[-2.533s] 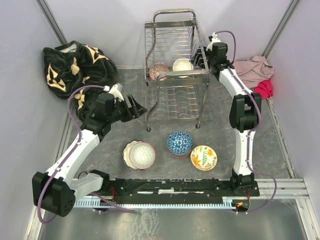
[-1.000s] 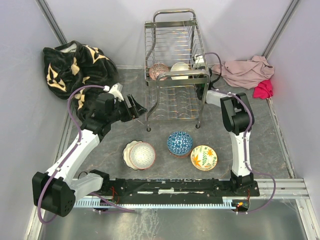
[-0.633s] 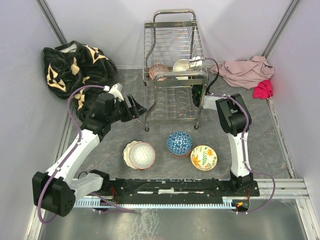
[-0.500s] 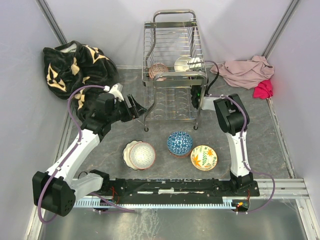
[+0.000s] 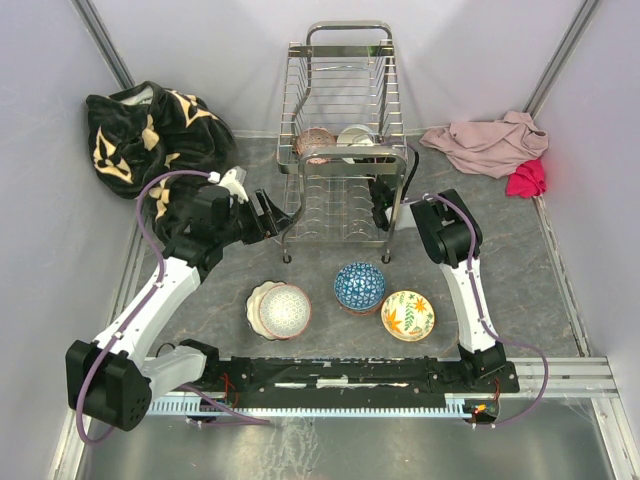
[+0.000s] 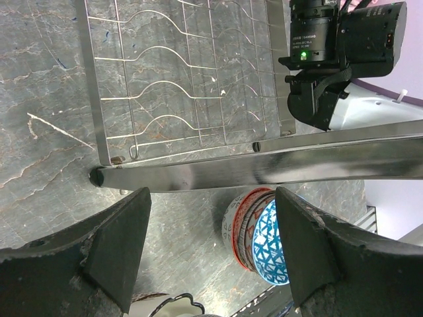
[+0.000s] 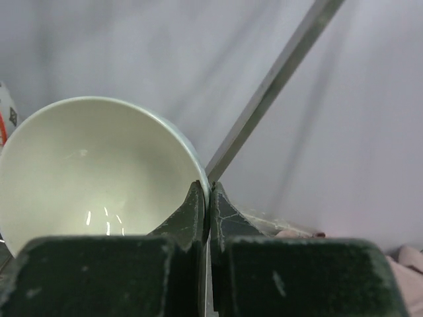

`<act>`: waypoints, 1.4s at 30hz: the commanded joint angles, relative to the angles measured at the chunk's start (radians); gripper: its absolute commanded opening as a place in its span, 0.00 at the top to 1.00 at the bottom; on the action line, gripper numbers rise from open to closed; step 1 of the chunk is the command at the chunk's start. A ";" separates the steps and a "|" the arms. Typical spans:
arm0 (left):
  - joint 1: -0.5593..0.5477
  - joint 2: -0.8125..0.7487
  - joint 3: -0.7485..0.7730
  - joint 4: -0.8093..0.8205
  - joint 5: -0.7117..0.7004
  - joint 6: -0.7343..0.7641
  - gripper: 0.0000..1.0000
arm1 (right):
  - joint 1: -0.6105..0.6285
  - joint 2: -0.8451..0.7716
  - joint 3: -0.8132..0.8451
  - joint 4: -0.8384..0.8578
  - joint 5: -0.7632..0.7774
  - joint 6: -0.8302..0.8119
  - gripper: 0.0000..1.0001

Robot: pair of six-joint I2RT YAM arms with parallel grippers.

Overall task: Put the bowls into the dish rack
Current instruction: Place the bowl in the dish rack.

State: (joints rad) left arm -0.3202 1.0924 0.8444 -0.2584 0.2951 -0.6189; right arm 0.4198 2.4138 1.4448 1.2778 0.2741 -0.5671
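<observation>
The chrome dish rack [image 5: 340, 70] stands at the back centre, with a pink patterned bowl [image 5: 314, 142] and a white bowl [image 5: 356, 135] on its upper tier. My right gripper [image 7: 208, 191] is shut on the rim of the white bowl [image 7: 92, 172]; from above its fingertips are hidden behind the rack's front rail. My left gripper [image 5: 274, 218] is open and empty beside the rack's front left leg. Its view shows the rack's lower wires [image 6: 178, 79] and a blue bowl [image 6: 271, 241]. On the table sit a red-patterned bowl [image 5: 281, 310], the blue bowl [image 5: 359, 286] and a floral bowl [image 5: 407, 315].
A black patterned blanket [image 5: 150, 130] is heaped at the back left. A pink cloth [image 5: 490, 140] and a red cloth [image 5: 527, 178] lie at the back right. Grey walls close in on three sides.
My right arm has folded down and leftward, tilting the white bowl on the rack's upper tier. The rack has shifted left and a little nearer. The left arm has stayed put.
</observation>
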 commanded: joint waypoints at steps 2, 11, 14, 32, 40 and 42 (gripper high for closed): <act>0.005 -0.011 0.015 0.028 -0.007 0.011 0.19 | 0.027 -0.020 -0.020 0.166 -0.091 -0.163 1.00; 0.004 -0.008 0.018 0.027 -0.002 0.013 0.19 | 0.020 0.004 -0.011 0.167 -0.118 -0.316 1.00; 0.004 -0.003 0.021 0.023 0.001 0.014 0.19 | 0.002 -0.005 -0.012 0.166 -0.149 -0.327 1.00; 0.004 0.021 0.025 0.031 0.029 0.008 0.19 | -0.027 -0.045 -0.148 0.166 -0.320 -0.481 1.00; 0.004 0.029 0.028 0.031 0.027 0.010 0.19 | -0.038 0.014 -0.066 0.166 -0.299 -0.504 1.00; 0.004 0.032 0.029 0.030 0.027 0.010 0.19 | -0.042 0.014 -0.061 0.165 -0.298 -0.500 1.00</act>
State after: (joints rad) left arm -0.3202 1.1175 0.8444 -0.2592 0.3164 -0.6189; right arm 0.3950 2.3966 1.3571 1.3758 -0.0261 -1.0443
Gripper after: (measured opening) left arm 0.811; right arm 0.019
